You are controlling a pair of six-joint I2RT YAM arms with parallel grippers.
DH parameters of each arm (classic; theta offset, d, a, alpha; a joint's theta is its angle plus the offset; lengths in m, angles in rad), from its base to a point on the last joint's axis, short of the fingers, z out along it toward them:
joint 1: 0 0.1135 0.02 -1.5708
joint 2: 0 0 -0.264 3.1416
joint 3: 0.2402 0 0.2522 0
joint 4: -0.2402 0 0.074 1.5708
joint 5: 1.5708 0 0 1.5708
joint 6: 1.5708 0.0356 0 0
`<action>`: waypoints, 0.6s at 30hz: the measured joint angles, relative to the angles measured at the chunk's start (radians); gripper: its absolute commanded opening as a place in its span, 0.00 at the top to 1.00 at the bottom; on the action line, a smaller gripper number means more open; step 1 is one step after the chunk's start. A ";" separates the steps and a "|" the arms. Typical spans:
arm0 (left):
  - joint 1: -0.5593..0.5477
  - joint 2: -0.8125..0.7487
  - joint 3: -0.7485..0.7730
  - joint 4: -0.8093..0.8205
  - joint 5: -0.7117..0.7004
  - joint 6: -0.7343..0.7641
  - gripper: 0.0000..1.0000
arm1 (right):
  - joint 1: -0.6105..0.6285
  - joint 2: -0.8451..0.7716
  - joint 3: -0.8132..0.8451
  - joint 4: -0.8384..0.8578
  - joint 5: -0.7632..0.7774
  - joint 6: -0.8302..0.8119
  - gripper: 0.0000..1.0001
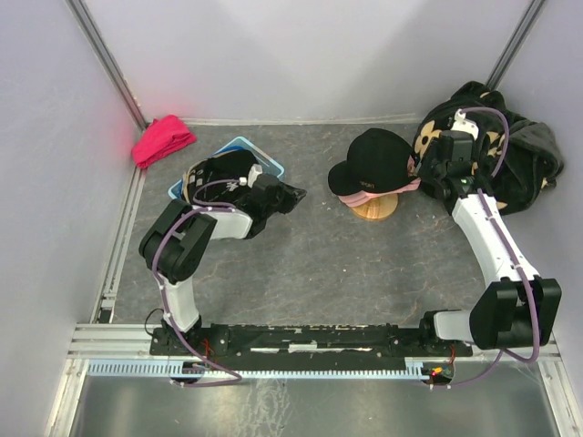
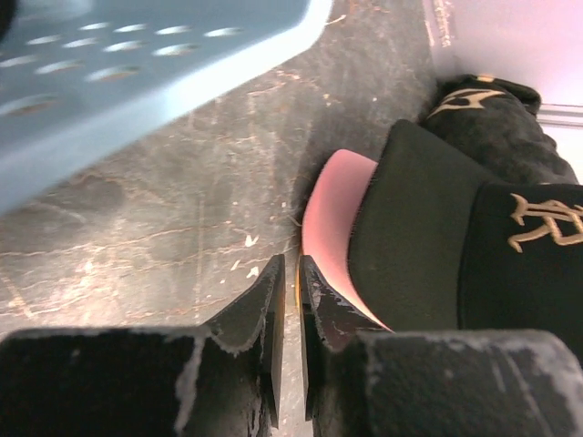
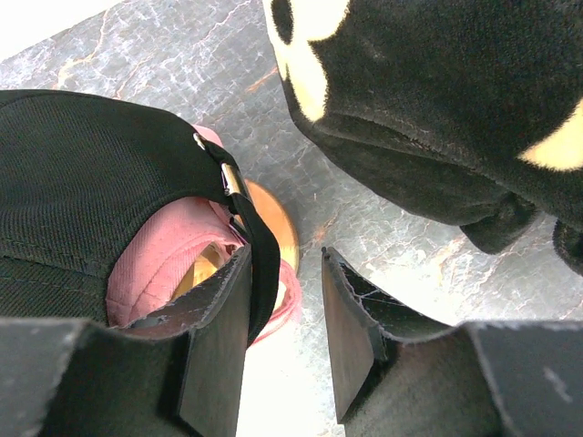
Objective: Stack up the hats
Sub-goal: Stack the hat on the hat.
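The black cap [image 1: 378,157] sits atop the pink cap [image 1: 363,195] on a wooden stand [image 1: 377,208] on the table [image 1: 319,264]. Its gold embroidery [image 2: 547,223] is cut off and unreadable. The right tool [image 3: 286,257] is narrowly parted at the cap's rear strap [image 3: 260,238]. The left tool [image 2: 291,262] is pinched nearly closed, with nothing seen between, beside a blue basket [image 2: 137,82].

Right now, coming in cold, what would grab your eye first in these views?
The black cap sitting on a pink cap on a wooden stand, right of centre, with the right gripper open at its back strap. Then the left gripper, shut, beside the blue basket at the left with a black hat in it, and the bright red-pink cloth in the far left corner.
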 measured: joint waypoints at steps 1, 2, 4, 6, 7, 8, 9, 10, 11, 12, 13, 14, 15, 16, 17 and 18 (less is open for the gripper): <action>-0.002 -0.003 0.008 0.000 -0.001 0.006 0.80 | 0.000 0.001 0.000 -0.002 -0.002 0.003 0.56; -0.004 -0.006 0.015 0.000 -0.003 0.013 0.80 | 0.000 0.001 0.000 -0.002 -0.004 0.005 0.56; -0.007 -0.013 0.024 0.005 -0.007 0.030 0.79 | 0.000 0.002 0.000 -0.004 -0.004 0.007 0.56; -0.010 -0.023 0.029 0.012 -0.016 0.052 0.77 | 0.000 0.003 0.000 -0.004 -0.004 0.008 0.56; -0.013 -0.028 0.033 0.012 -0.022 0.064 0.76 | 0.000 0.003 0.000 -0.004 -0.004 0.008 0.56; -0.014 -0.034 0.039 0.012 -0.028 0.082 0.75 | 0.000 0.003 0.000 -0.004 -0.004 0.008 0.56; -0.015 -0.038 0.047 0.012 -0.034 0.097 0.72 | -0.001 0.003 0.000 -0.003 -0.004 0.008 0.56; -0.015 -0.042 0.062 0.012 -0.046 0.116 0.71 | -0.002 0.003 0.000 -0.004 -0.005 0.008 0.56; -0.016 -0.043 0.079 0.013 -0.053 0.134 0.69 | -0.003 0.003 0.000 -0.004 -0.005 0.008 0.56; -0.016 -0.043 0.096 0.016 -0.059 0.145 0.69 | -0.004 0.003 0.000 -0.004 -0.005 0.008 0.56; -0.016 -0.042 0.121 0.015 -0.064 0.161 0.69 | -0.005 0.003 0.000 -0.004 -0.005 0.008 0.56; -0.016 -0.041 0.150 0.014 -0.066 0.179 0.68 | -0.007 0.003 0.000 -0.005 -0.005 0.008 0.56; -0.016 -0.039 0.186 0.016 -0.066 0.192 0.68 | -0.009 0.003 0.000 -0.005 -0.006 0.008 0.56; -0.016 -0.035 0.219 0.019 -0.066 0.203 0.68 | -0.012 0.003 -0.002 -0.006 -0.008 0.007 0.56; -0.017 -0.030 0.255 0.024 -0.065 0.214 0.67 | -0.016 0.004 -0.003 -0.006 -0.009 0.008 0.56; -0.017 -0.025 0.291 0.032 -0.064 0.227 0.66 | -0.020 0.006 -0.006 -0.005 -0.012 0.008 0.57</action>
